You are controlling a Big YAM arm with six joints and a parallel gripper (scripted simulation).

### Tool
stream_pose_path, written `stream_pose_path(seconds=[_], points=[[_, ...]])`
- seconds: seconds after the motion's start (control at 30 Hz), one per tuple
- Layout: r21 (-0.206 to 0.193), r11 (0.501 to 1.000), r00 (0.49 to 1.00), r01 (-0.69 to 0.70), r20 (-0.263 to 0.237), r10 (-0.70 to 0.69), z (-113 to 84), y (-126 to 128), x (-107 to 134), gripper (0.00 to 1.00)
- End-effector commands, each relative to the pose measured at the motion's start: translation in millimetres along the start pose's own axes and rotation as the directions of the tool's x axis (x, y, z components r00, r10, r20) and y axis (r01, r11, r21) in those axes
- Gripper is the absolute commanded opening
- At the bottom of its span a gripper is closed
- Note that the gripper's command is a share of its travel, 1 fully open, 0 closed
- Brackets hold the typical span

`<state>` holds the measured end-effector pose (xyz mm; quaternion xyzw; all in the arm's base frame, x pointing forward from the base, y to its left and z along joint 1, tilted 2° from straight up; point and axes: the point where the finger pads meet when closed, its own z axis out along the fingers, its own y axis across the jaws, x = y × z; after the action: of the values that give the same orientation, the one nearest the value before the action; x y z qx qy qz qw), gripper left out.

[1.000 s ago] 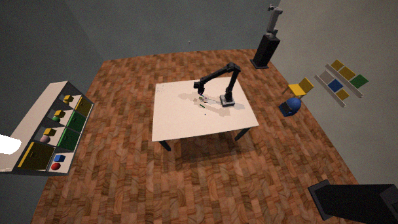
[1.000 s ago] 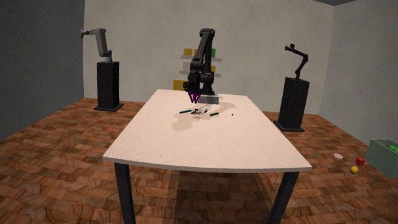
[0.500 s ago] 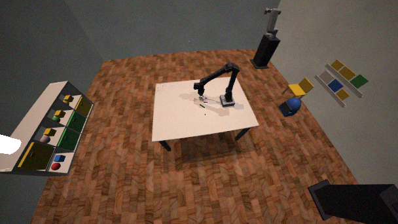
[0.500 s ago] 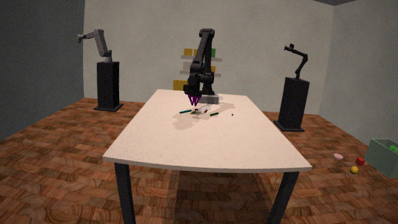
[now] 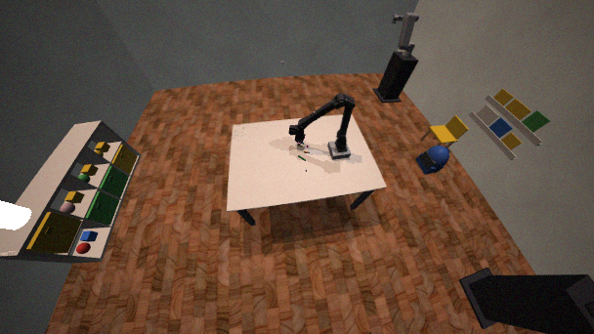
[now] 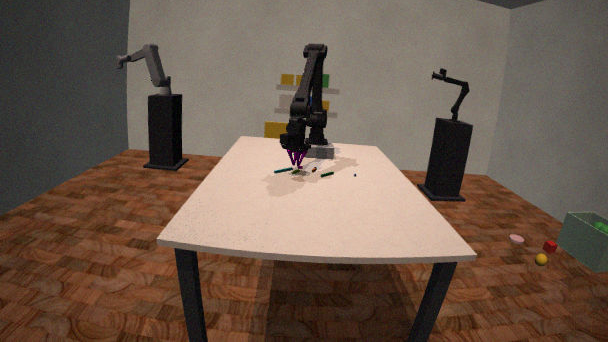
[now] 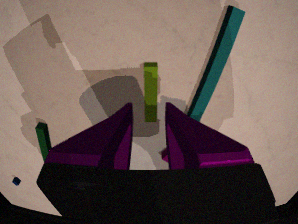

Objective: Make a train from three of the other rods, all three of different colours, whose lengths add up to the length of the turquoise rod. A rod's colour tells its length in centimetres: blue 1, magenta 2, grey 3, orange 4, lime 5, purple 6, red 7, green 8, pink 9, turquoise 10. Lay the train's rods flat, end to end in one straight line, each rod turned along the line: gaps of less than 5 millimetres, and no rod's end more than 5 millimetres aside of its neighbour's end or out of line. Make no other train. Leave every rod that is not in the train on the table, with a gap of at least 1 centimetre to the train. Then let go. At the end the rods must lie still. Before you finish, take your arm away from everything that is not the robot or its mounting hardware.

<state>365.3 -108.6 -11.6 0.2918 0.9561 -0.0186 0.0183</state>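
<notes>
Lime rod (image 7: 150,90) lies flat on the table (image 7: 100,16), its near end just ahead of the hand (image 7: 148,121), whose purple fingers stand narrowed to a slim gap, grasping nothing. That narrow set probably suits the rod's thin width and keeps the fingers off the turquoise rod (image 7: 217,63) just beside it. A green rod (image 7: 43,140) lies apart, left in the wrist view.
</notes>
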Motion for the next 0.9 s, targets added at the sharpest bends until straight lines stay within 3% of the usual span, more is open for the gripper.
stream_pose_path(seconds=[0.0, 0.87], points=[[0.001, 1.000, 1.000, -0.007, -0.005, 0.007, 8.8, -3.4, -1.8, 0.23], [0.000, 1.000, 1.000, -0.006, -0.001, 0.006, 14.2, -2.5, -5.6, 0.23]])
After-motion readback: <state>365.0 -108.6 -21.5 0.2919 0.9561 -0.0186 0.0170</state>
